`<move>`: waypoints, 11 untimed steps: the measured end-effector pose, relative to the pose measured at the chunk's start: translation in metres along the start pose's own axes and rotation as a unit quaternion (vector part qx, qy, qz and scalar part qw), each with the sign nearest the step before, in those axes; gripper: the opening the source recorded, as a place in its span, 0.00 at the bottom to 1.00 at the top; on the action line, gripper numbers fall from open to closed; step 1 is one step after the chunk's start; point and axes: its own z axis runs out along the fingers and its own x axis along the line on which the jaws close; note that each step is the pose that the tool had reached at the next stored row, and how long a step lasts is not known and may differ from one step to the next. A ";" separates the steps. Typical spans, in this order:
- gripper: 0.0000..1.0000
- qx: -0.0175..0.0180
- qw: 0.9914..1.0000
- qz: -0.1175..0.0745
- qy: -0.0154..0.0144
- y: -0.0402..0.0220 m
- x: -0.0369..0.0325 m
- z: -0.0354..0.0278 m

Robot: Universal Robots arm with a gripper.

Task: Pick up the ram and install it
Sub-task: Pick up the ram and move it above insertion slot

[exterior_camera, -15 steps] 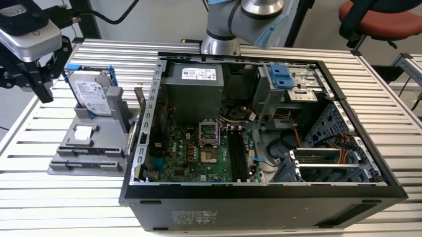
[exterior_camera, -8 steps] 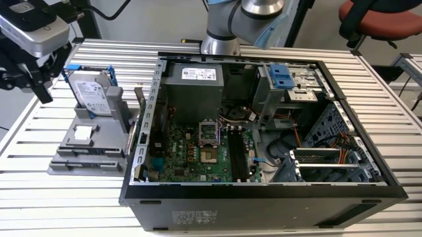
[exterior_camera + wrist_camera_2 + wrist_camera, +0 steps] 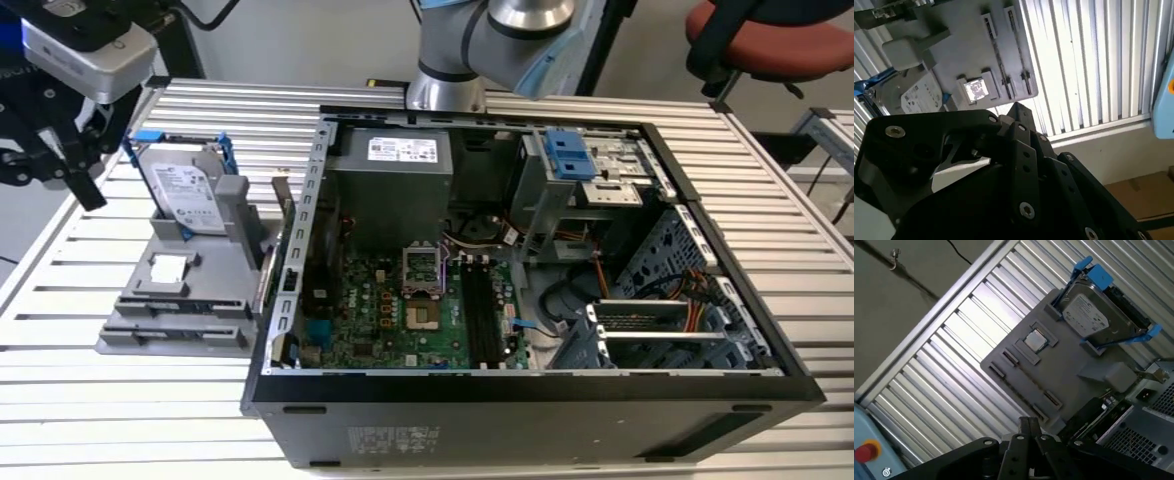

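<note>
The ram (image 3: 283, 208) is a thin dark green stick standing on edge in the grey holder (image 3: 174, 320), in one of the long slots at its front. In the first wrist view the ram (image 3: 1093, 415) shows as a thin dark strip in the holder (image 3: 1064, 375). My gripper (image 3: 88, 198) hangs above the table, off the holder toward the exterior view's left and well away from the ram. Its black fingers meet at one tip (image 3: 1027, 422) (image 3: 1016, 106) with nothing between them. The long black motherboard slots (image 3: 478, 318) lie inside the case.
A silver hard drive in a blue frame (image 3: 180, 190) stands at the back of the holder, and a small square chip (image 3: 168, 268) lies in front of it. The slatted metal table (image 3: 80, 410) ends close to the holder. A red chair (image 3: 787, 35) stands behind.
</note>
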 end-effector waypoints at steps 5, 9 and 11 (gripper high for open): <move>0.00 0.001 0.999 -0.045 0.003 0.0000 0.0000 -0.0005; 0.00 0.001 0.997 -0.073 0.005 0.0000 0.0000 -0.0009; 0.00 0.002 0.996 -0.091 0.006 0.0000 0.0000 -0.0010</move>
